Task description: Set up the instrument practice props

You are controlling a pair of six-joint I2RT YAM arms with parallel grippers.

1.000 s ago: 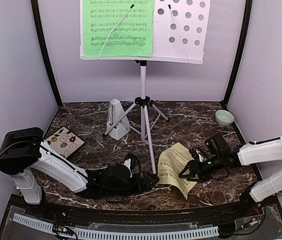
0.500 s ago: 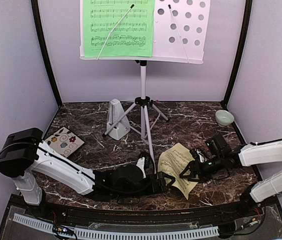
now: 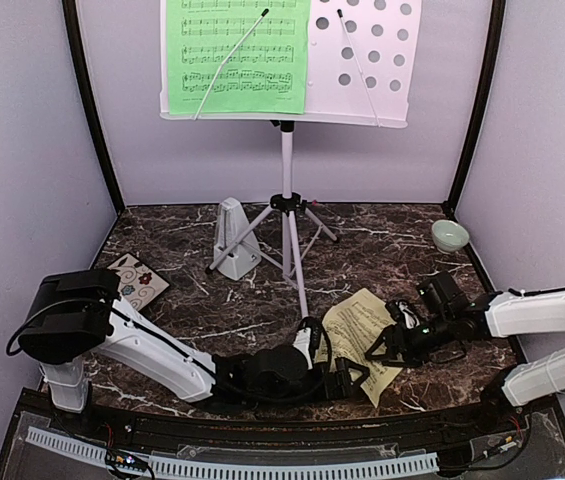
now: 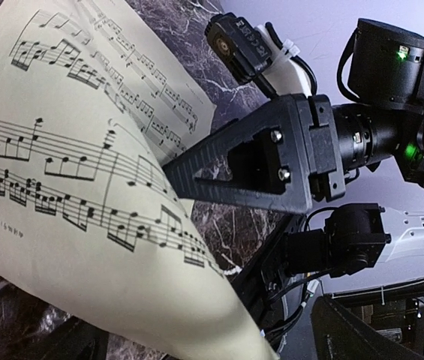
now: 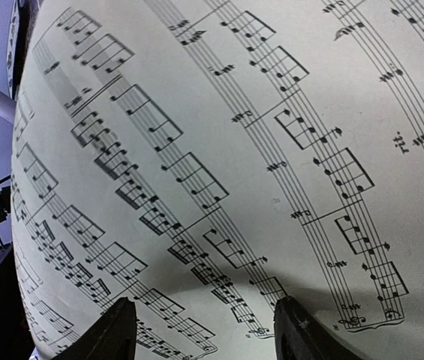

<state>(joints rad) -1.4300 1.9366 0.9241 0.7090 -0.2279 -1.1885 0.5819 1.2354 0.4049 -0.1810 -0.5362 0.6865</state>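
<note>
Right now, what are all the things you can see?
music stand: one, white, back middle
green music sheet: one, green, on the stand's desk
metronome: one, light grey, beside the stand's legs
floral tile: one, pale with coloured shapes, left side
bowl: one, pale green, back right
yellow music sheet: one, pale yellow, curled, front right
table: one, dark marble, under everything
left claw: one, black, open, by the yellow sheet
right claw: one, black, open, by the yellow sheet

Top view: the music stand [image 3: 327,100] desk and the green sheet [image 3: 237,60] run off the upper edge. Right wrist view: the pale-yellow sheet [image 5: 234,150] overfills the frame, and the right gripper [image 5: 208,334] fingertips are cropped at the lower edge.
</note>
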